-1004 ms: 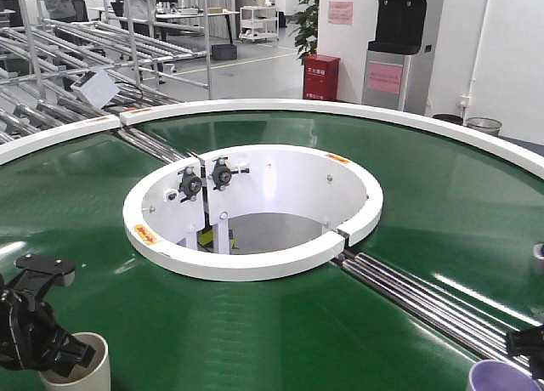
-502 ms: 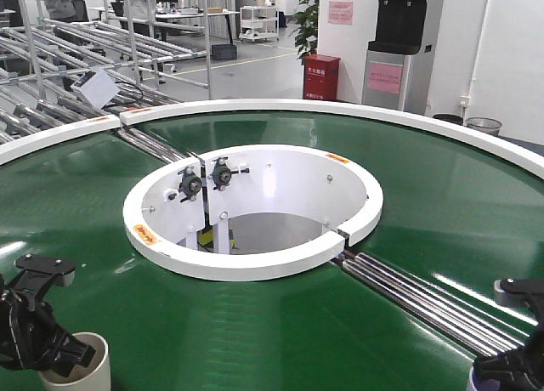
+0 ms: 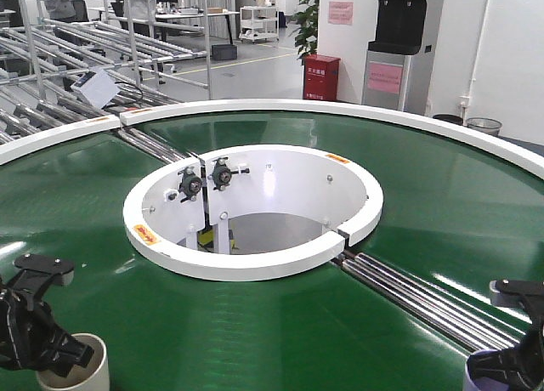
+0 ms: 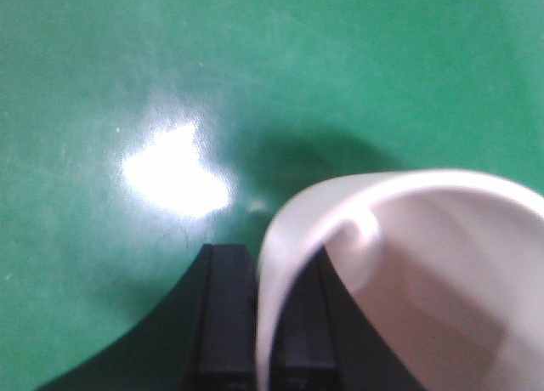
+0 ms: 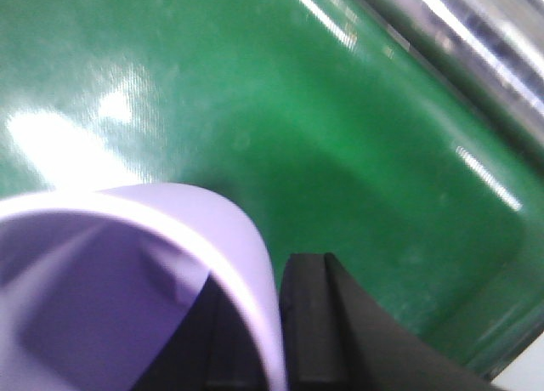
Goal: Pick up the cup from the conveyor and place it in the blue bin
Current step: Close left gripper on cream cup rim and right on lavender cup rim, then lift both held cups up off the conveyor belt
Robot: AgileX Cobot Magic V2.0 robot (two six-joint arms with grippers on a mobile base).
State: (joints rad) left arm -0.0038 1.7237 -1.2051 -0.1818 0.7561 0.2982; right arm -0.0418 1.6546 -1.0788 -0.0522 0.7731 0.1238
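The conveyor (image 3: 280,323) is a dark green ring belt around a white-walled round opening (image 3: 255,263). My left gripper (image 3: 59,355) at the bottom left is shut on the rim of a cream-white cup (image 3: 92,364) that stands on the belt. In the left wrist view the cup wall (image 4: 425,263) sits between the two black fingers (image 4: 225,314). My right gripper (image 3: 508,370) at the bottom right is shut on the rim of a purple cup (image 3: 470,376). In the right wrist view one finger (image 5: 314,323) is outside the purple cup (image 5: 102,280) and the other is inside. The blue bin is out of view.
A strip of shiny metal rollers (image 3: 425,302) crosses the belt close to my right gripper. The belt's white outer rim (image 3: 340,109) curves round the back. Metal racks (image 3: 76,42), a red box (image 3: 320,76) and a water dispenser (image 3: 395,51) stand beyond it.
My right gripper has come in from the right edge and down onto the purple cup's rim. My left gripper and the cream cup have stayed in about the same place.
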